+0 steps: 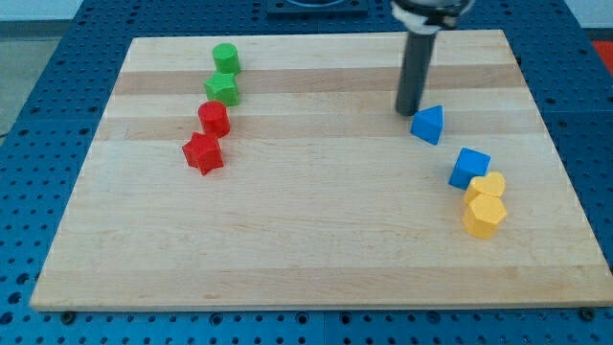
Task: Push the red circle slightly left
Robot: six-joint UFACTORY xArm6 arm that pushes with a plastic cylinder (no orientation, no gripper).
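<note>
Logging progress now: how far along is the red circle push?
Done: nothing visible. The red circle sits between the green star and red star, at the view's left. In hand: my tip is far right, beside the blue triangle. Left: the approach and the push.

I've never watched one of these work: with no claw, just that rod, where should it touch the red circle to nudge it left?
Against the round red circle block's right-hand side, pushing toward the view's left. My tip sits far off on the view's right, beside the blue triangular block.
</note>
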